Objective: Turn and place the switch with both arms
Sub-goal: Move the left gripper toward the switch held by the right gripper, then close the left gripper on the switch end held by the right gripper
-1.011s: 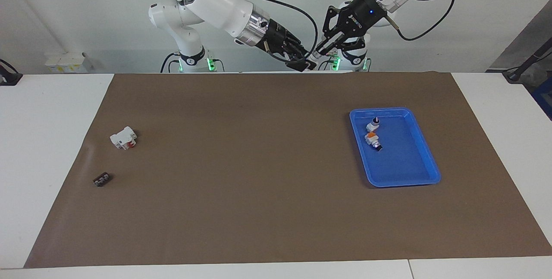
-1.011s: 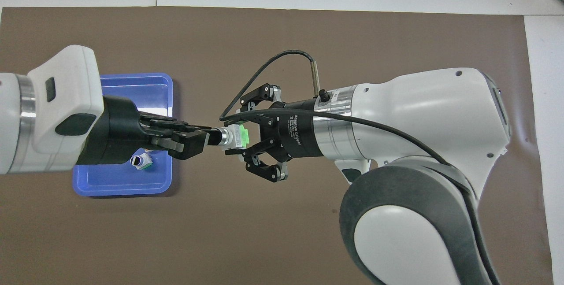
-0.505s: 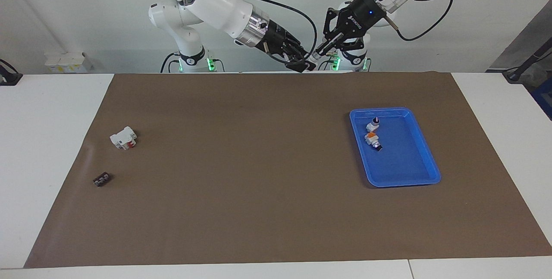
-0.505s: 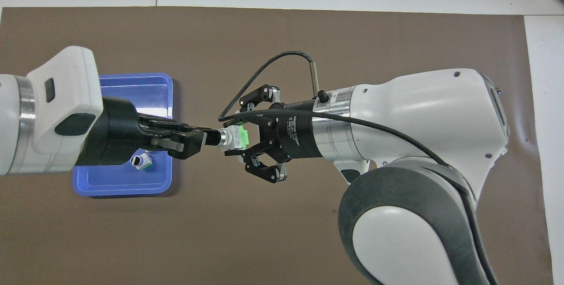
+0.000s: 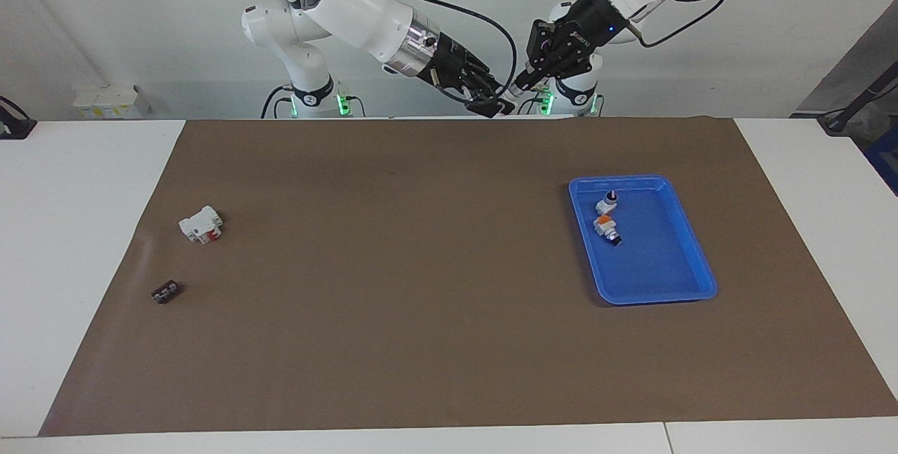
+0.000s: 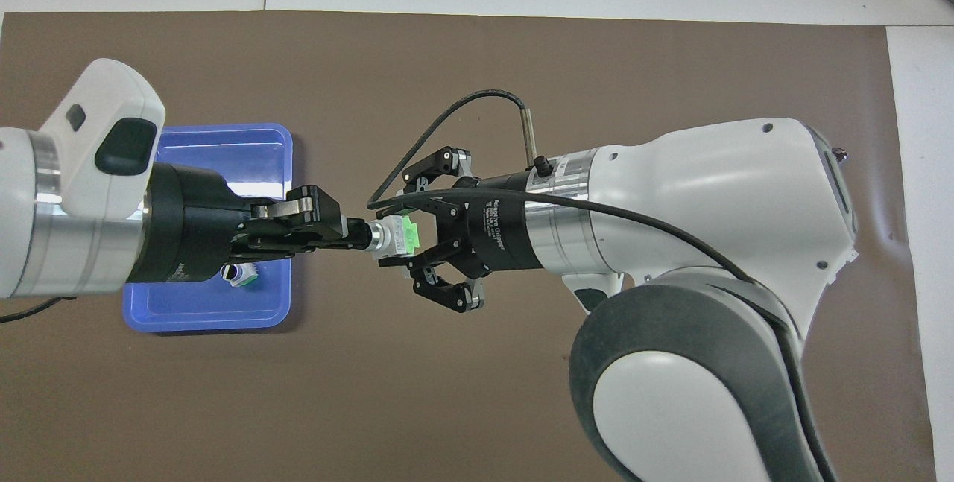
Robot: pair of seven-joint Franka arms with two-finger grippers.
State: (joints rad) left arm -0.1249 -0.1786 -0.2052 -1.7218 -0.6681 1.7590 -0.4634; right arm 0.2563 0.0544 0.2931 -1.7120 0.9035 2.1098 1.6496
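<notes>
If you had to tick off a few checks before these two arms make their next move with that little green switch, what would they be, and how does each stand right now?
1. The switch is up in the air between both grippers, over the brown mat: ok.
2. The left gripper grips the switch's stem end: ok.
3. The right gripper closes on the switch's green end: ok, though how firmly cannot be told.
4. The blue tray has bare floor for placing: ok.
5. Two other switches lie in the tray, including an orange-marked switch; both sit in the part nearer the robots: ok, avoid them.
6. Whether the switch is turned the right way for placing: cannot tell.
</notes>
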